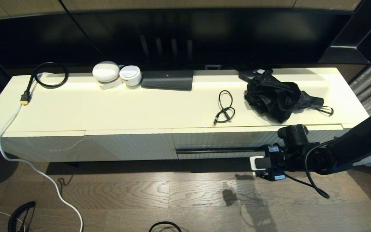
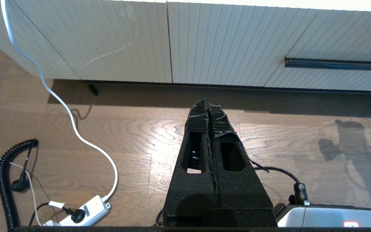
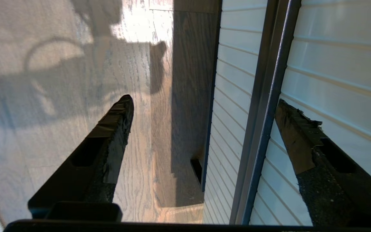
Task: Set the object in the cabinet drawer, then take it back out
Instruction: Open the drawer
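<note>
Right gripper (image 3: 204, 112) spread wide astride bar handle (image 3: 262, 109), drawer (image 1: 237, 140) shut. Close squarely, pull straight toward six o'clock.

Cabinet top (image 1: 108, 109): cream, long.
Laid on it: black umbrella (image 1: 277, 96), cable (image 1: 224, 111), router (image 1: 167, 80), two white pods (image 1: 116, 74).

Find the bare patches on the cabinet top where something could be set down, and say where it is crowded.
Bare: the front strip between the yellow-tipped cable and the small cable loop. Crowded: the back edge, with white pods and black box, and the right end under the umbrella.
</note>
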Controlling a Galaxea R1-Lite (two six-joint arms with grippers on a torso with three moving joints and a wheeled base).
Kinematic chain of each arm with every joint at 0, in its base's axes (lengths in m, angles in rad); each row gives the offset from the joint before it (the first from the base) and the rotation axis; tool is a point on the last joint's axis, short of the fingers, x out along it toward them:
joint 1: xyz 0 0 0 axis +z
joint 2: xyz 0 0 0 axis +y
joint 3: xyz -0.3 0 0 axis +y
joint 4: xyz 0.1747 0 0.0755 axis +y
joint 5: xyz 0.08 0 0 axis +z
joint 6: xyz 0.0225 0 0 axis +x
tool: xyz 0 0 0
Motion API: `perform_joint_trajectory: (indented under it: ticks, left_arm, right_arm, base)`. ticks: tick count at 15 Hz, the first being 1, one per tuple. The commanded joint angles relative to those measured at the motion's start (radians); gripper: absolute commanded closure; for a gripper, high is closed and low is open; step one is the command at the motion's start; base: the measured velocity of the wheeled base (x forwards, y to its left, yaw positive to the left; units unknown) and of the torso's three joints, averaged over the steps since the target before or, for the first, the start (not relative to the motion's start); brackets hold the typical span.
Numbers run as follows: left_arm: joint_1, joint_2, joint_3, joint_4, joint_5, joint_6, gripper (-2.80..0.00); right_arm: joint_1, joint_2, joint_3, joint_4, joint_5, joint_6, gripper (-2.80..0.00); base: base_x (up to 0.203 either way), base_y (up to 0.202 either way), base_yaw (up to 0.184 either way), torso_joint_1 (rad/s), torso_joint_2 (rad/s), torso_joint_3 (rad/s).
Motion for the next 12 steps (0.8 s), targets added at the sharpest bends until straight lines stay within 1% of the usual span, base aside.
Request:
perform_joint_trajectory:
  ticks: [1,4,7,12]
  left_arm:
    - [0.001,0.000,0.000,0.000,0.000,-0.001,0.00]
    - [0.001,0.000,0.000,0.000,0.000,-0.001,0.00]
    - [0.001,0.000,0.000,0.000,0.000,-0.001,0.00]
    - [0.000,0.000,0.000,0.000,0.000,-0.001,0.00]
  right_arm:
    - [-0.003,0.035,-0.028,-0.007,0.002,-0.008,-2.80]
    - [-0.009,0.073,-0.073,-0.044,0.000,-0.009,-2.80]
    - [-0.014,0.105,-0.120,-0.044,-0.001,-0.011,-2.80]
    - [-0.022,0.128,-0.134,-0.044,-0.005,-0.011,-2.80]
  base:
    - [0.000,0.000,0.000,0.000,0.00,0.000]
    - [0.000,0.000,0.000,0.000,0.00,0.000]
    - [0.000,0.000,0.000,0.000,0.00,0.000]
    - [0.000,0.000,0.000,0.000,0.00,0.000]
